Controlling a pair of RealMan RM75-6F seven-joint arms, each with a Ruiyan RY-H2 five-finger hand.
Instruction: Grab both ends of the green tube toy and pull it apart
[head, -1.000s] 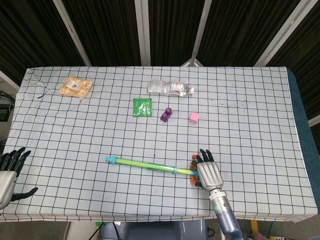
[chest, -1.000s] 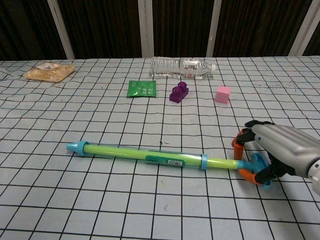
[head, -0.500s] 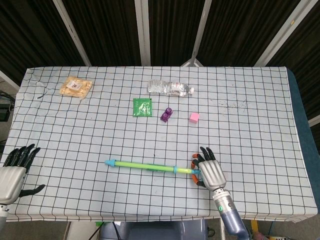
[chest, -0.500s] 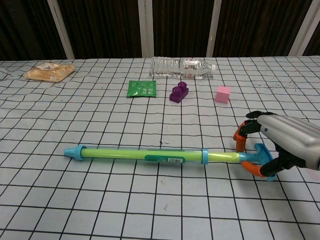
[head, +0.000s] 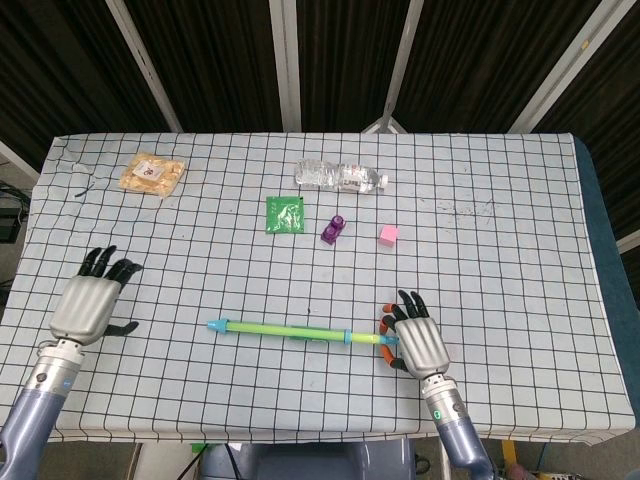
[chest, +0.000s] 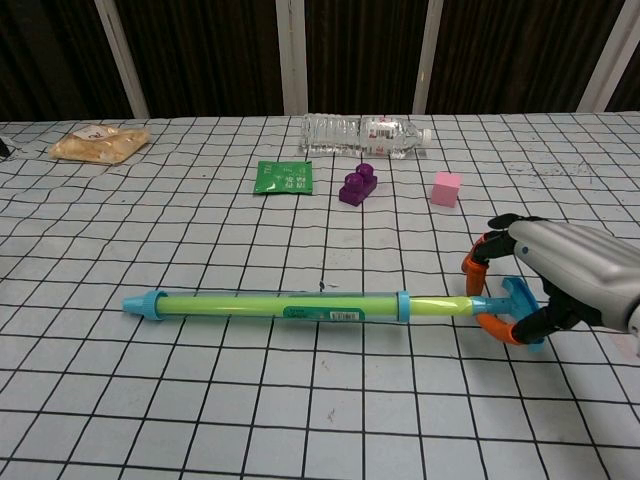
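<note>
The green tube toy (head: 285, 330) (chest: 270, 306) lies across the near middle of the table, its blue tip pointing left. My right hand (head: 418, 343) (chest: 570, 276) grips its blue handle at the right end. In the head view my left hand (head: 86, 305) hovers over the table's left side, fingers spread and holding nothing, well left of the toy's blue tip (head: 214, 325). The chest view shows only a fingertip of the left hand.
A clear plastic bottle (head: 340, 177) lies at the back middle. In front of it are a green packet (head: 284, 214), a purple block (head: 333, 229) and a pink cube (head: 389, 235). A snack bag (head: 152, 174) sits at the back left.
My left hand has come up from the table's near-left corner and in towards the toy. The right hand has swung the tube slightly, so that it lies more level across the table.
</note>
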